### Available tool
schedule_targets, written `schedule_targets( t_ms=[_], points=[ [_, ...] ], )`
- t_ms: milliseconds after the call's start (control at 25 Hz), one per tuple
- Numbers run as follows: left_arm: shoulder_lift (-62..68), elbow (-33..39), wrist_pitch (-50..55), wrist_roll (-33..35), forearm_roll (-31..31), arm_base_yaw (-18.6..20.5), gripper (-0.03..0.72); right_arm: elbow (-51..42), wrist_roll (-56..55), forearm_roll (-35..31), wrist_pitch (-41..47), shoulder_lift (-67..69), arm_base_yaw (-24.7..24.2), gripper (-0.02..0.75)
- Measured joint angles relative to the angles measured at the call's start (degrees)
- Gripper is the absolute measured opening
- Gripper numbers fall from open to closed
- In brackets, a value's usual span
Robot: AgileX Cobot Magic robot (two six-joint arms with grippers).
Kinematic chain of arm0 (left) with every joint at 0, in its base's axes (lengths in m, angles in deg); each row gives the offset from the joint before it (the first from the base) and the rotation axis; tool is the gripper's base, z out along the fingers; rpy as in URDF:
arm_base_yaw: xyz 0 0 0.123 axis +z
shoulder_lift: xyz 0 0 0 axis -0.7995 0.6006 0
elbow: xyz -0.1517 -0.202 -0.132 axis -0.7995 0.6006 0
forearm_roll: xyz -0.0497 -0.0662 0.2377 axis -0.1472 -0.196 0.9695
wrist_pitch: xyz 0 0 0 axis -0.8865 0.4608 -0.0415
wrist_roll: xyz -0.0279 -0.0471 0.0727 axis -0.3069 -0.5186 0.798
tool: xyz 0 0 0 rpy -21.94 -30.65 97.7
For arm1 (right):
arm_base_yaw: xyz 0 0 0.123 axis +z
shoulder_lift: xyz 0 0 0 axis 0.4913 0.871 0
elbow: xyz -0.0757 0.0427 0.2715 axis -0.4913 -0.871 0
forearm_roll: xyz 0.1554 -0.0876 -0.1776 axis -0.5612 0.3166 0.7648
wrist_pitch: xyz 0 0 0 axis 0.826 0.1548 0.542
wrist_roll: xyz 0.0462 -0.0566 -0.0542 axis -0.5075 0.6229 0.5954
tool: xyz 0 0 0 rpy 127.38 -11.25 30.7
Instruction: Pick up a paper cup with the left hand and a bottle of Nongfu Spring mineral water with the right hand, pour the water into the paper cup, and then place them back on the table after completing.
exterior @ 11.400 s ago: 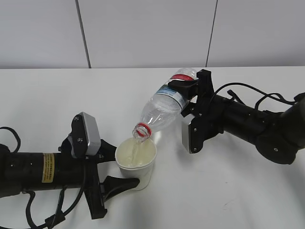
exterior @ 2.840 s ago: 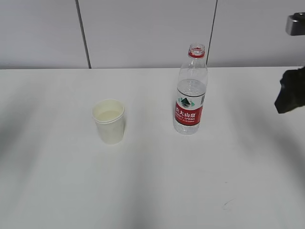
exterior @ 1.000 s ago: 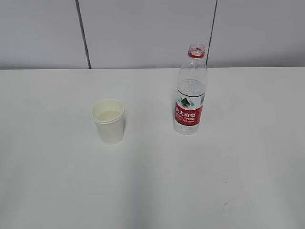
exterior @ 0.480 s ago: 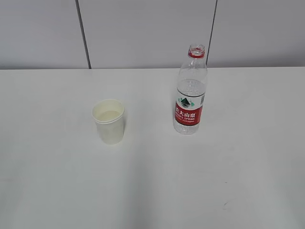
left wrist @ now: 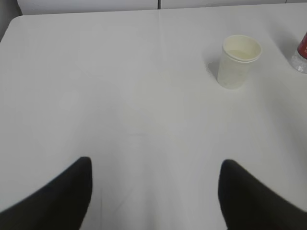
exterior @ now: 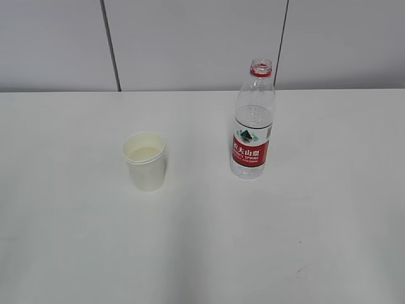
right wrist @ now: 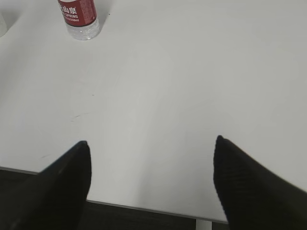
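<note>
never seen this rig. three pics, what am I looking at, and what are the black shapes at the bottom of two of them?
It is a two-armed robot at a white table. One picture is from a camera in front; the other two are from cameras on each wrist, looking past the fingers. The black shapes are those fingers: the left gripper and the right gripper, both spread open and holding nothing. On the table stand a paper cup with some water in it and an uncapped water bottle, upright and apart. Neither arm shows in the front view.
</note>
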Motion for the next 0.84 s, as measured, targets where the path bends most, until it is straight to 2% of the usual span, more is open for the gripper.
schedule_targets(
  t_ms=[840],
  points=[
    [0.0, 0.0, 0.0, 0.0, 0.0, 0.0, 0.501, 0.0, -0.1, 0.0, 0.0, 0.0, 0.0, 0.587]
  ],
)
